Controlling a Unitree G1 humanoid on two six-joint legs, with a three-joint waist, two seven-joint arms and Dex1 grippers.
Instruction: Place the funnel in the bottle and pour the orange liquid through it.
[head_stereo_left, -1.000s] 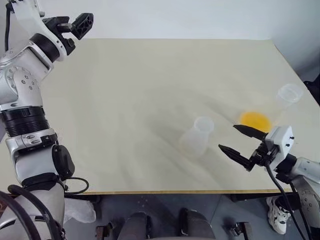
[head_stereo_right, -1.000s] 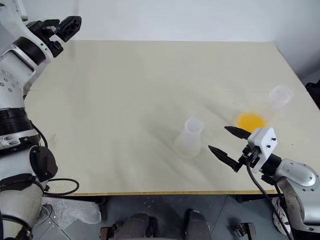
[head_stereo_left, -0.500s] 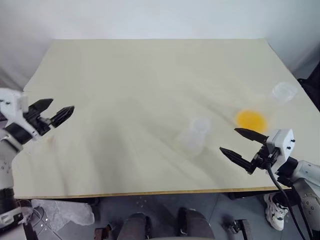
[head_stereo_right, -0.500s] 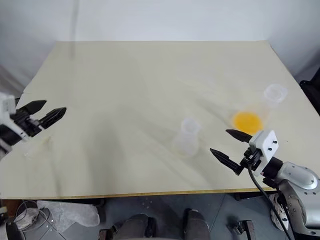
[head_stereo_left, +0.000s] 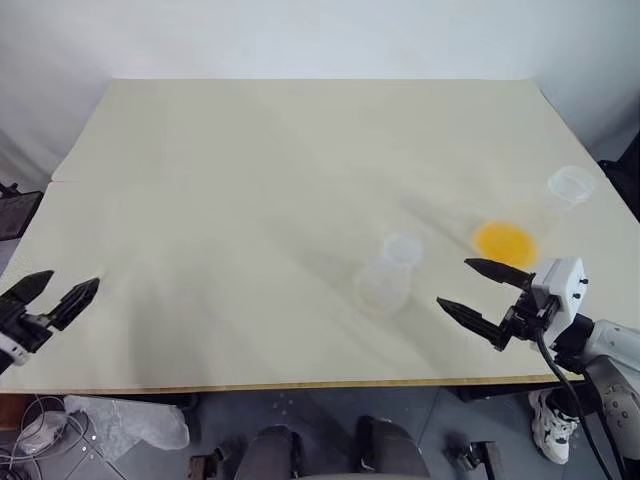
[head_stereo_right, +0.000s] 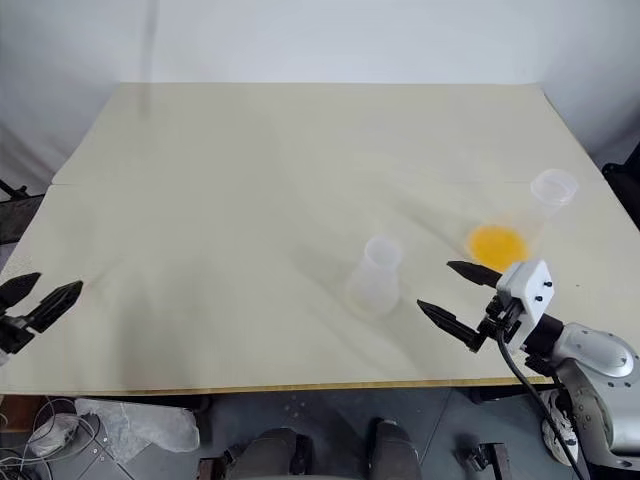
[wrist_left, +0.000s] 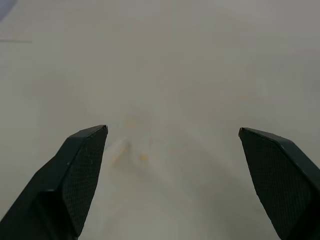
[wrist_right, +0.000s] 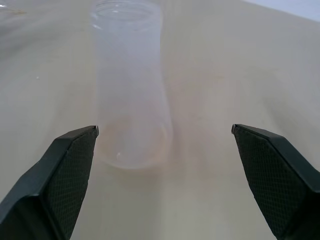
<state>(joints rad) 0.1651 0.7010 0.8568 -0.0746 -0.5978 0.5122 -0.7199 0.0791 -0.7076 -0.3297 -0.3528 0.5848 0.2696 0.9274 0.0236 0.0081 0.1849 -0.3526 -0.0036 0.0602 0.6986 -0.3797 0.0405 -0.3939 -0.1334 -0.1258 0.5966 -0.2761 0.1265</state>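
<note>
The bottle (head_stereo_left: 388, 278), clear and empty, stands upright on the table near the front, right of centre. The orange liquid (head_stereo_left: 505, 240) fills the bottom of a larger clear flask (head_stereo_right: 553, 189) at the right edge. I cannot make out the funnel. My right gripper (head_stereo_left: 454, 282) hovers open and level just right of the bottle, pointing at it. In the right wrist view the bottle (wrist_right: 131, 85) stands ahead of the wide-apart fingers, nearer the left one (wrist_right: 70, 165). My left gripper (head_stereo_left: 73, 279) is open and empty, low by the table's front-left edge.
The pale tabletop (head_stereo_left: 250, 150) stretches bare to the back. A dark object (head_stereo_left: 15, 210) stands beside the left edge. On the floor under the front edge lie a plastic bag (head_stereo_left: 130, 420) and cables.
My left arm has swung from high at the far-left corner down to the front-left edge, still open. The right gripper and the vessels have stayed put.
</note>
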